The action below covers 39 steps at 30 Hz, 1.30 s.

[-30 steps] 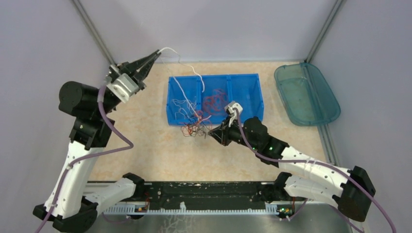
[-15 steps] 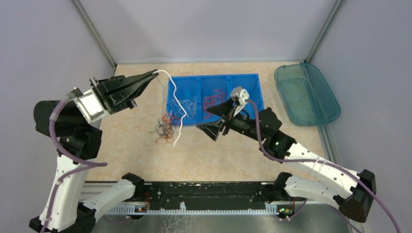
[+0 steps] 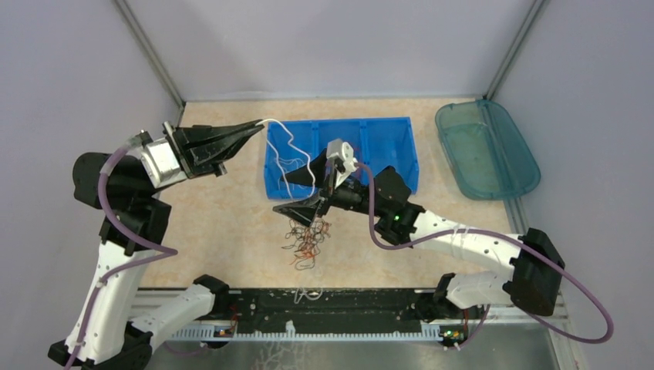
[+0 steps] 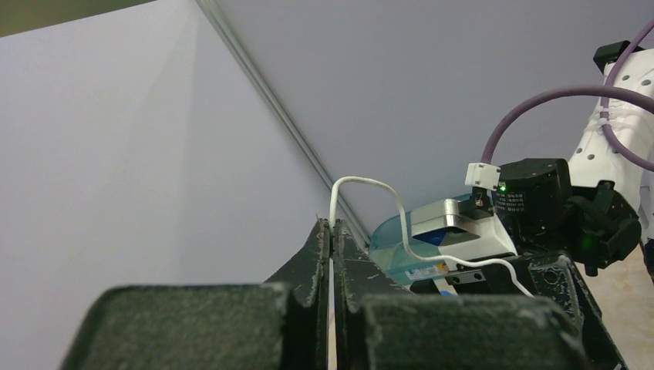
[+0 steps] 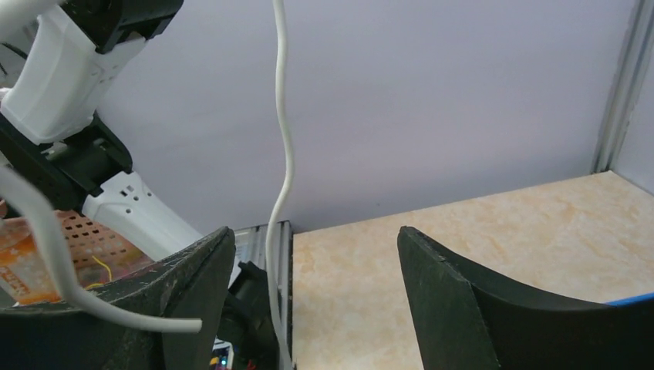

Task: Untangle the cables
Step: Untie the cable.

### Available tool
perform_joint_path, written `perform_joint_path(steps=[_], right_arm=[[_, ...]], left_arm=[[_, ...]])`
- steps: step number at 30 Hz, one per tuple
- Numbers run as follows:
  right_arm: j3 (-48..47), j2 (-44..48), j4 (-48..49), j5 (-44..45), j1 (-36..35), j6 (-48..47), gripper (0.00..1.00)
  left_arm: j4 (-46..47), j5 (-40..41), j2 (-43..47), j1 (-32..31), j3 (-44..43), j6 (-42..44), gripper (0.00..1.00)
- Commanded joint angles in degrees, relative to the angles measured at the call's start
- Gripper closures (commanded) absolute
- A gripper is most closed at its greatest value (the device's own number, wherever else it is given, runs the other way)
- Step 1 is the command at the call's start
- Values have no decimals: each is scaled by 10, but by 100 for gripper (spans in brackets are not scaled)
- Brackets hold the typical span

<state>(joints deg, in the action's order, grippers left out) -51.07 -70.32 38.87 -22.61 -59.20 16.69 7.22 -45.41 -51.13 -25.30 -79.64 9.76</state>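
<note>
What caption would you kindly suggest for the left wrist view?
Left gripper shut on a white cable, with the right arm beyond.

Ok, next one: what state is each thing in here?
left gripper: shut on the white cable partway along.
right gripper: open, white cable hanging between its fingers.
white cable: in the air, hanging slack from the left gripper.
tangle of cables: bunched, ungripped, by the bin's near side.
blue bin: upright, white wires in its left compartment.

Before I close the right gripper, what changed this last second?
The right gripper opened and swung left; the white wire now runs between its jaws. The tangle shifted nearer the robot. The left gripper drew nearer, still shut on that wire. The bin and tray stayed.
</note>
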Motion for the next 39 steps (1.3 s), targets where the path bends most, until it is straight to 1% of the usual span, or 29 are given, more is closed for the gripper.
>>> perform_joint_path(steps=[1, 5, 9, 15, 19, 25, 26, 27, 30, 32, 34, 35, 39], right_arm=[[-8, -3, 76, -7, -6, 15, 27], [9, -18, 73, 20, -6, 15, 38], [38, -42, 96, 45, -5, 20, 52], [75, -90, 148, 78, -5, 44, 65], [92, -109, 186, 84, -6, 66, 67], [108, -121, 198, 88, -5, 79, 68], [110, -123, 201, 89, -6, 81, 68], [111, -123, 203, 88, -6, 82, 65], [112, -108, 196, 95, -6, 80, 46], [119, -82, 187, 106, -6, 68, 37], [128, -47, 173, 117, -6, 50, 31], [136, -21, 168, 126, -6, 39, 29], [149, 38, 161, 132, -6, 13, 22]], left_arm=[[10, -7, 7, 1, 0, -15, 100], [18, -6, 0, 1, -10, -23, 100], [24, -8, -11, 2, -31, -32, 100], [32, -2, -26, 1, -58, -38, 100], [35, 2, -28, 2, -67, -36, 100], [40, 6, -36, 1, -91, -33, 100], [40, 6, -38, 1, -96, -34, 100], [39, 5, -40, 1, -101, -35, 100], [34, 6, -38, 1, -98, -32, 100], [31, 8, -31, 2, -81, -28, 100], [36, 7, -22, 1, -55, -24, 100], [36, 7, -18, 1, -48, -25, 100], [33, 4, -8, 1, -24, -33, 100]])
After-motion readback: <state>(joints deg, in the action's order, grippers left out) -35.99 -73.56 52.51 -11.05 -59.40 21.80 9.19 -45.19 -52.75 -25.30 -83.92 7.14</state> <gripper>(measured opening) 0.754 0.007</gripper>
